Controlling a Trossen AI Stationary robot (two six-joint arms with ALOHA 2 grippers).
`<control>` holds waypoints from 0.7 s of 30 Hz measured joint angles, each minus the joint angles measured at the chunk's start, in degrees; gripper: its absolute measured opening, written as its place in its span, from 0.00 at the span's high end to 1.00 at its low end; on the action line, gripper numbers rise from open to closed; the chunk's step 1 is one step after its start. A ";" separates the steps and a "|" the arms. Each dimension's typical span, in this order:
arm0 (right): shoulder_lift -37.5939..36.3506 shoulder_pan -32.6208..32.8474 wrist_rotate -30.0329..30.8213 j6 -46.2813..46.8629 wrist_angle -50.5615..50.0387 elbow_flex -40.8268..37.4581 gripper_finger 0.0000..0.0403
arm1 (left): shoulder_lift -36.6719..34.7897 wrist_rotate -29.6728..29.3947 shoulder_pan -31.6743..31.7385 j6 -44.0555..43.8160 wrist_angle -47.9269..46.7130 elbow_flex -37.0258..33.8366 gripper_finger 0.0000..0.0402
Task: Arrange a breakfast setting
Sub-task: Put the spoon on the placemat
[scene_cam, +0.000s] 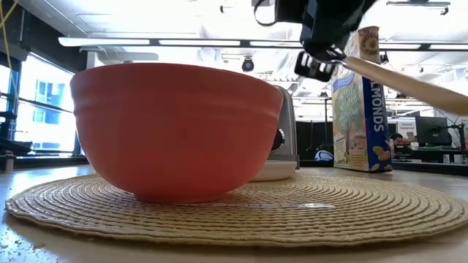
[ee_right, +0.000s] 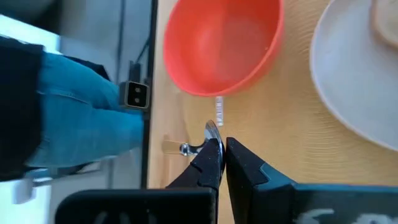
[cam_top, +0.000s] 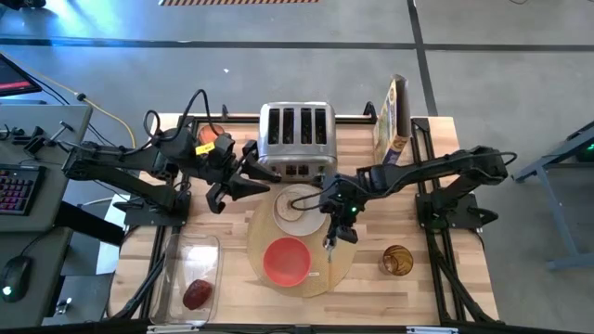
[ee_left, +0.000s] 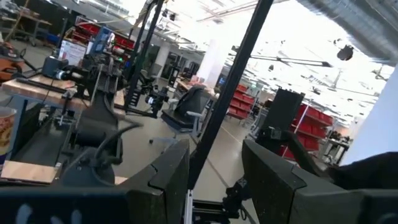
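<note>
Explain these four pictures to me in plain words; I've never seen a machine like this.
It is a robot with two dark arms at a wooden table. One camera looks straight down, one sits at table height, and one rides on each wrist.

On the round tan placemat sit a red bowl and a small white plate with toast on it. Behind stand a silver toaster and a carton; a clear tub holds a dark red fruit.

The right gripper, over the mat, is shut on a spoon. The left gripper hovers beside the toaster, holding nothing visible.

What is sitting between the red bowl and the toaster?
The small white plate with toast on it, resting on the placemat between red bowl and toaster; the high view shows it.
</note>
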 joint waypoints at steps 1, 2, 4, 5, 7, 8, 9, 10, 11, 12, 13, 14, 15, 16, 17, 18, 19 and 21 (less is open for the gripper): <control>0.00 -0.15 -0.78 0.94 1.67 -1.22 1.00 | 0.00 -0.54 -0.01 -0.02 -0.03 0.00 0.66; 0.00 -0.30 -1.47 1.52 3.01 -2.43 1.00 | 0.00 -1.02 -0.02 -0.02 -0.20 0.00 0.66; 0.00 -0.47 -2.21 3.09 5.46 -4.88 1.00 | 0.00 -2.07 0.01 0.00 -0.31 0.00 0.66; 0.00 -0.66 -2.57 3.75 6.93 -6.00 1.00 | 0.00 -2.24 0.01 -0.02 -0.37 0.00 0.66; 0.00 -1.03 -4.07 5.75 10.83 -8.13 1.00 | 0.00 -2.29 0.04 -0.02 -0.40 0.00 0.66; 0.00 -1.15 -4.77 6.83 13.34 -9.15 1.00 | 0.00 -2.31 0.03 -0.02 -0.51 0.00 0.66; 0.00 -1.28 -5.13 7.87 15.99 -10.12 1.00 | 0.00 -2.30 0.10 -0.02 -0.71 0.00 0.66; 0.00 -1.41 -5.23 9.01 18.45 -11.04 1.00 | 0.00 -2.31 0.14 -0.02 -0.89 0.00 0.66; 0.00 -1.57 -5.35 10.03 20.64 -11.93 1.00 | 0.00 -2.30 0.14 -0.02 -1.19 0.00 0.66; 0.00 -1.75 -5.44 10.97 22.54 -12.78 1.00 | 0.00 -2.29 0.14 -0.02 -1.35 0.00 0.66; 0.00 -1.85 -5.74 11.80 23.76 -13.43 1.00 | 0.00 -2.30 0.14 -0.02 -1.45 0.00 0.66; 0.00 -1.94 -5.99 12.44 24.33 -13.83 1.00 | 0.00 -2.31 0.14 -0.02 -1.47 0.00 0.66; 0.03 -1.92 -6.05 12.57 24.38 -14.06 1.00 | 0.00 -2.30 0.14 -0.02 -1.51 0.00 0.66; 0.18 -1.92 -6.23 12.58 24.43 -14.27 1.00 | 0.00 -2.31 0.14 0.00 -1.65 0.00 0.66; 0.50 -1.93 -6.66 12.57 24.40 -14.33 1.00 | 0.00 -2.31 0.14 0.00 -1.84 0.00 0.66; 0.91 -1.92 -7.36 12.56 24.40 -14.34 1.00 | 0.00 -2.31 0.14 0.00 -2.08 0.00 0.66; 1.39 -1.92 -7.97 12.57 24.59 -14.34 1.00 | 0.00 -2.31 0.14 0.00 -2.28 0.00 0.66; 2.72 -1.92 -8.74 12.84 25.62 -14.34 1.00 | 0.00 -2.31 0.14 0.02 -2.52 0.00 0.66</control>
